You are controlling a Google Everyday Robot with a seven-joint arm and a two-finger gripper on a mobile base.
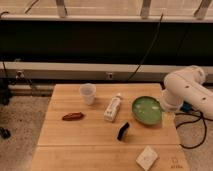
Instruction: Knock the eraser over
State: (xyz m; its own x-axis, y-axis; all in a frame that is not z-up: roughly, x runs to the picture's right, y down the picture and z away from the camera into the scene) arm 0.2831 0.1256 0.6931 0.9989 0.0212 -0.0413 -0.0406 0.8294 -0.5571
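Observation:
The eraser [123,131] is a small thin black block on the wooden table [90,145], in front of the white bottle and to the lower left of the green bowl. It seems to stand on a narrow edge. My white arm [180,92] is folded at the table's right edge, its lowest part just past the right rim of the green bowl. The gripper itself does not show among the arm's links. The arm is well apart from the eraser, to its upper right.
A white bottle [113,108] lies on its side mid-table. A clear cup [88,93] stands at the back left. A green bowl [147,110] sits at the right. A reddish-brown oblong object [73,116] lies at the left. A white square block [146,158] is at the front. Black cables [192,142] lie on the floor to the right.

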